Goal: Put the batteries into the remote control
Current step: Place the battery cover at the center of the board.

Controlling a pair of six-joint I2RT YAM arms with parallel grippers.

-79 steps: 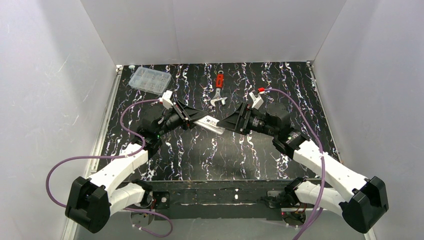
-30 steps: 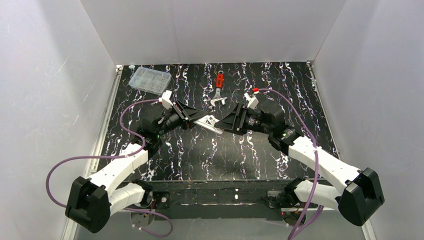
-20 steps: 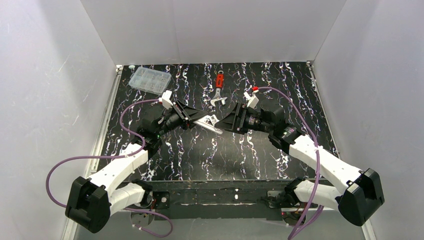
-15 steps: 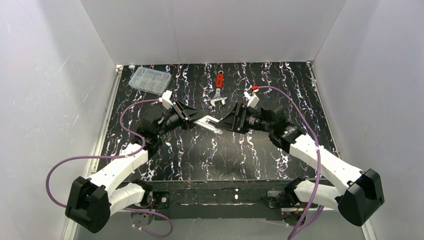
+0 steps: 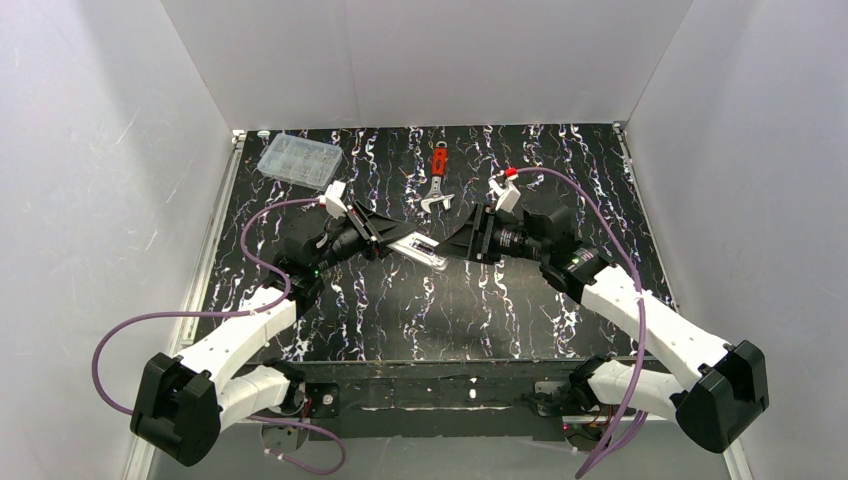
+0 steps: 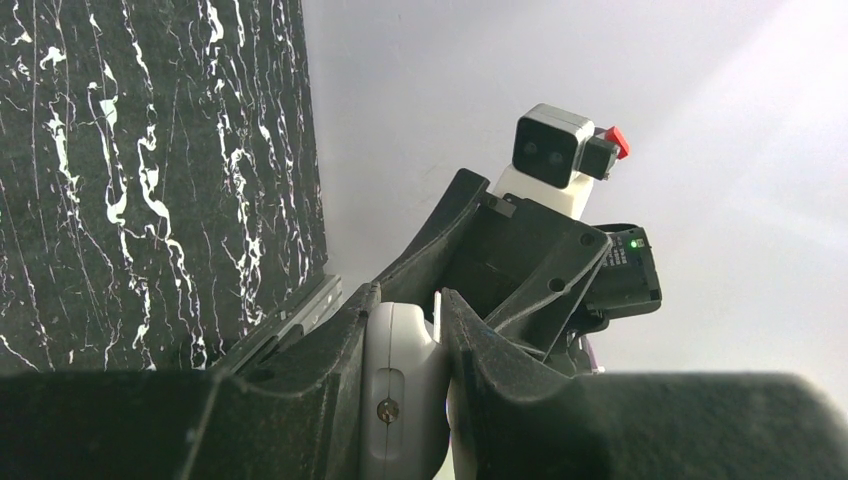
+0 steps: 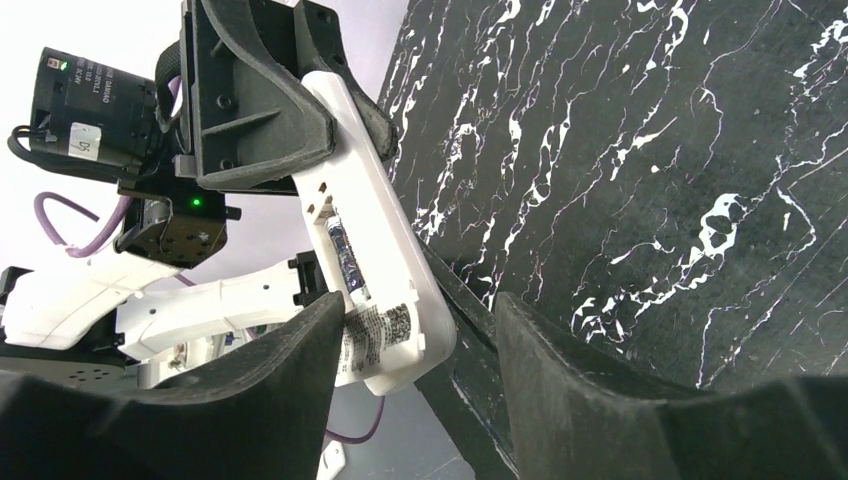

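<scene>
right wrist: left jaws tight on remote control [image 7: 380, 270], right jaws apart around its free end

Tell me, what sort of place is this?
Probably a robot test cell: left arm and right arm bolted at a black marbled table, plain white walls boxing it in, a wrench and clear parts box at the back.

In the right wrist view, the far end of the remote control [image 7: 365, 260] is hidden inside the left gripper [image 7: 335, 115], and what sits in its back recess [image 7: 340, 245] is too small to tell. On the right gripper [image 7: 420, 320], the fingers [image 7: 600, 400] are blurred and cut off by the bottom edge. The contents of the clear box [image 5: 299, 159] are too small to make out
</scene>
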